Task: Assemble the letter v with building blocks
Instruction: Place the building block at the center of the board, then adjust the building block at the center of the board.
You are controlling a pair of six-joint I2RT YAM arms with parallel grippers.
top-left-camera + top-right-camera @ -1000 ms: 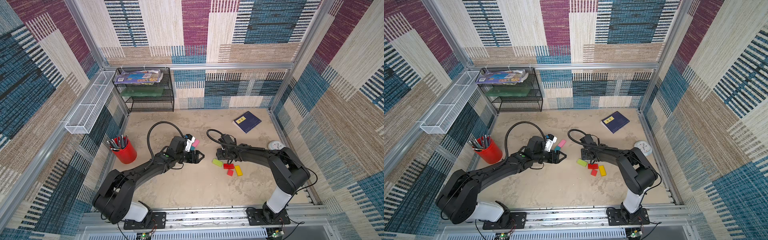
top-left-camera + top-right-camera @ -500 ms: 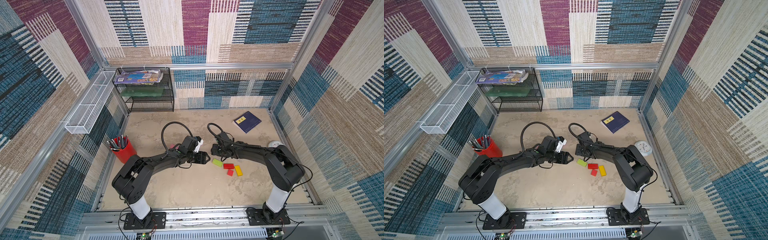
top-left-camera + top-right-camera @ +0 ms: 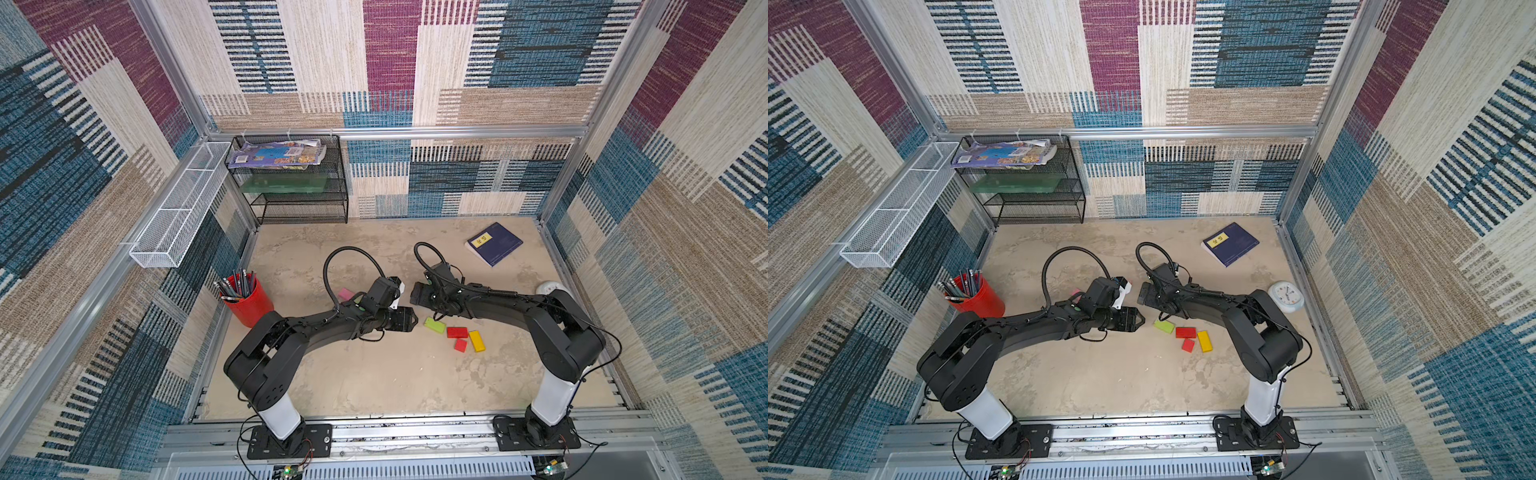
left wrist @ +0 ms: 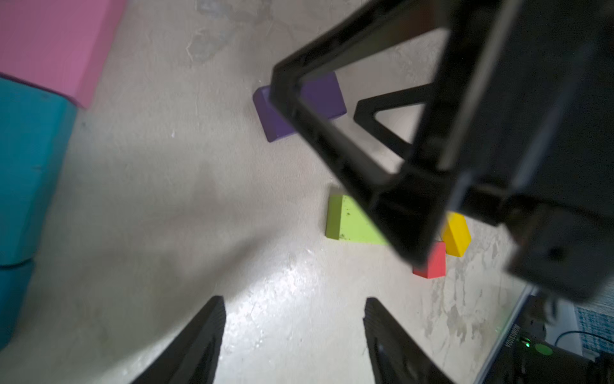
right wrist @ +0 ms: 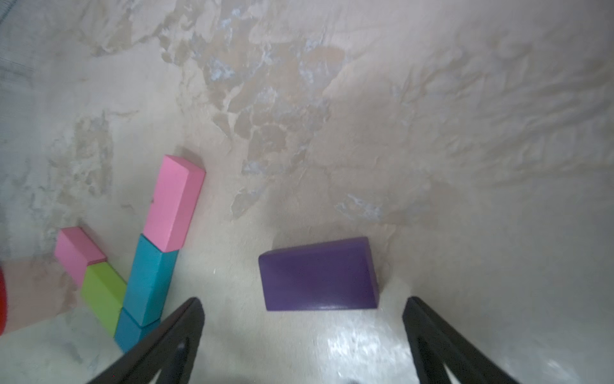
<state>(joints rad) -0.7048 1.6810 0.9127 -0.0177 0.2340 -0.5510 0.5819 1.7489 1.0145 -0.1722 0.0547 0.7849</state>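
Purple block (image 5: 319, 274) lies, seemingly free, before right pincer (image 5: 303, 301).

On the tabletop (image 3: 374, 374), a blue book (image 3: 493, 244) lies flat toward the back right, a white clock (image 3: 1285, 296) sits by the right wall, a red cup (image 3: 249, 307) of pencils (image 3: 235, 283) stands at the left, and a black wire rack (image 3: 301, 208) topped with magazines (image 3: 276, 153) fills the back left corner beside a white wall basket (image 3: 178, 214).
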